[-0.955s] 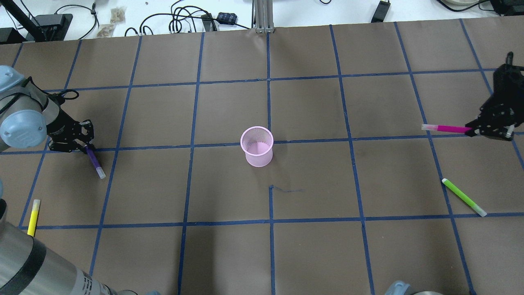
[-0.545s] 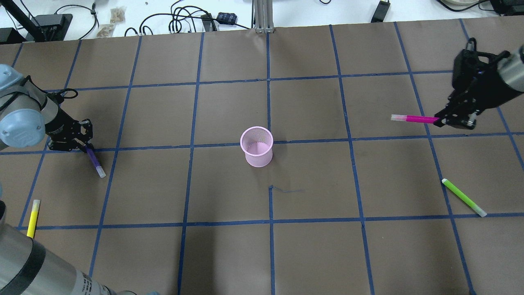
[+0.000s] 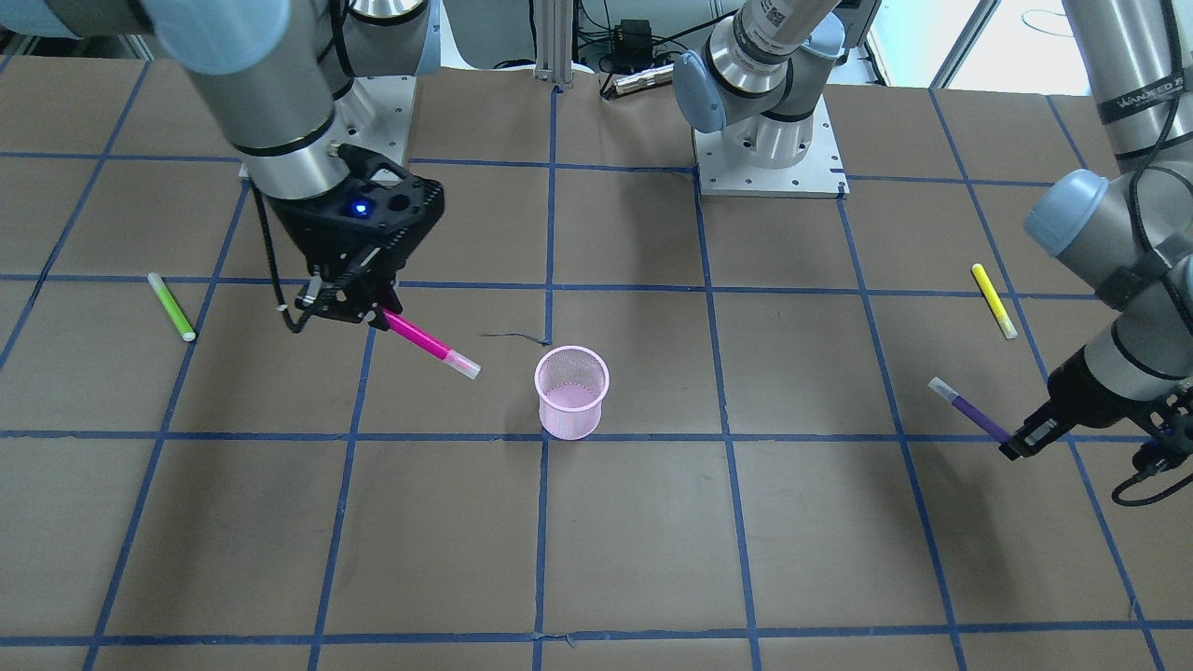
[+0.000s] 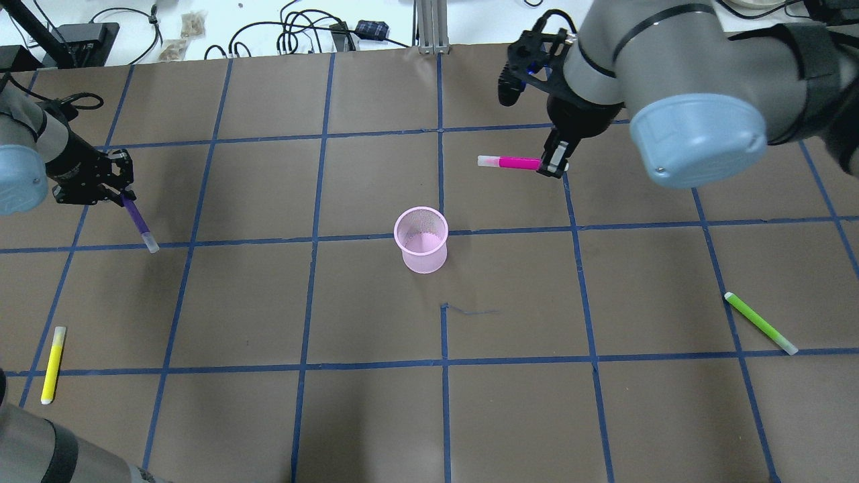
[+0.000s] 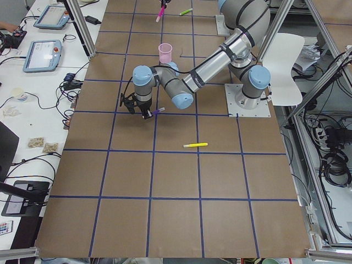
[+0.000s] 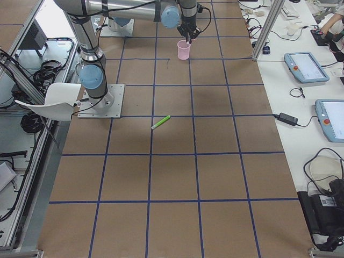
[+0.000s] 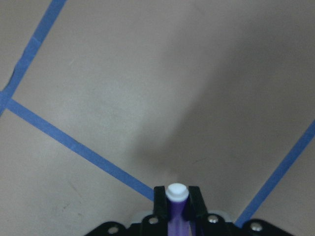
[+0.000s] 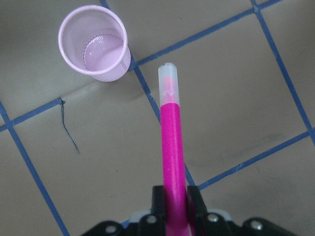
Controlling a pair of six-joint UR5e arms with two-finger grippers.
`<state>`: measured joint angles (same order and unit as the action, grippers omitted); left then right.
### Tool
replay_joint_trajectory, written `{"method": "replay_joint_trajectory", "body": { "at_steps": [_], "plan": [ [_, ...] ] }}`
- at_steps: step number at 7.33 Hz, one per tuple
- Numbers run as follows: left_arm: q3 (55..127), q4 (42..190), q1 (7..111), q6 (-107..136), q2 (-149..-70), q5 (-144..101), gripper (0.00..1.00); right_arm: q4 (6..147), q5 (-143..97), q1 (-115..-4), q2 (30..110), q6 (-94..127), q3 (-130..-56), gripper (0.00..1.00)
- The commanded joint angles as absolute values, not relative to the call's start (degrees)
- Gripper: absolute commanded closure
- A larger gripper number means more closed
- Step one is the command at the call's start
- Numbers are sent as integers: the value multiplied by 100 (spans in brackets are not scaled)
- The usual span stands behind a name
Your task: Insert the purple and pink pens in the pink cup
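Observation:
The pink mesh cup (image 4: 421,239) stands upright and empty at the table's middle; it also shows in the front view (image 3: 571,392) and the right wrist view (image 8: 94,43). My right gripper (image 4: 554,161) is shut on the pink pen (image 4: 509,162), held in the air to the right of and beyond the cup, its clear cap towards the cup. In the right wrist view the pink pen (image 8: 170,147) points near the cup. My left gripper (image 4: 124,196) is shut on the purple pen (image 4: 139,223), held above the table at the far left; the purple pen (image 7: 175,206) shows between the fingers in the left wrist view.
A yellow pen (image 4: 52,365) lies at the near left. A green pen (image 4: 760,323) lies at the near right. Blue tape lines grid the brown table. Cables and boxes lie beyond the far edge (image 4: 309,33).
My right arm has swung left towards the cup, carrying the pink pen. My left gripper has lifted the purple pen and moved it away from me.

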<state>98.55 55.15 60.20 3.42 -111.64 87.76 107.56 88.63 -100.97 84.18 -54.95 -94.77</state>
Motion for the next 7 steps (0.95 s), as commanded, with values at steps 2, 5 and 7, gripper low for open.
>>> {"method": "replay_joint_trajectory", "body": {
  "at_steps": [2,5,7],
  "plan": [
    [9844,5520,6161,343,-10995,8745,100,10845,10578,-11712,7658,-4748,-9044,92],
    [9852,5520,6179,334,-10986,8736,100,10828,11152,-12268,7147,-4623,-9070,92],
    [9853,5519,6179,325,-10986,8728,100,10811,11285,-12340,6849,-4578,-9088,85]
  ]
}}
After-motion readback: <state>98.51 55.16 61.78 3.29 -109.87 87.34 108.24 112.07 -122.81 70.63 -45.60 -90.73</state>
